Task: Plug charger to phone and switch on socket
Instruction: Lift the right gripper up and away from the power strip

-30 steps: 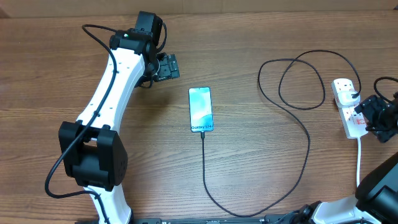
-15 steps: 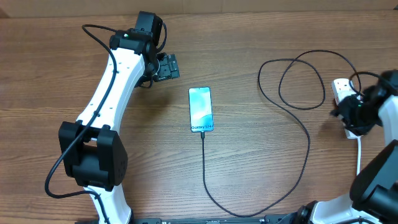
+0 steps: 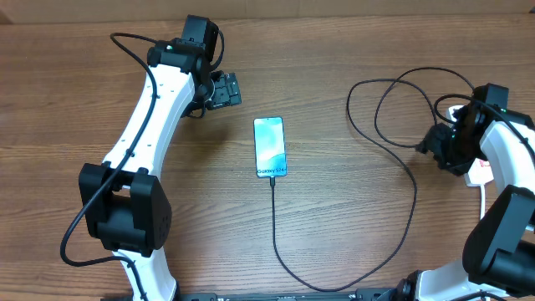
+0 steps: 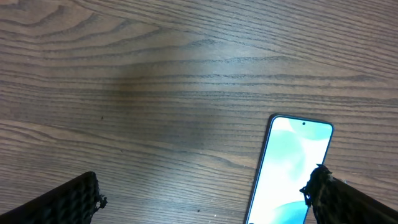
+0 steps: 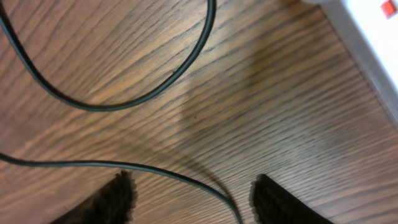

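A: On the table (image 3: 67, 100), dead centre, the phone (image 3: 269, 147) lies flat, screen lit, the charger (image 3: 415, 201) meeting its near end!
B: And the left claw (image 4: 205, 180)?
A: Spread wide, empty, hovering just beside the phone.
B: Right claw (image 5: 193, 186)?
A: Its 2 fingers (image 5: 118, 196) gape too (cable lying below, between them), near the socket (image 5: 373, 37) on the right.

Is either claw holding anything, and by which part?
Nothing is held. The left claw and right claw are both open; the charger just lies loose below the right one.
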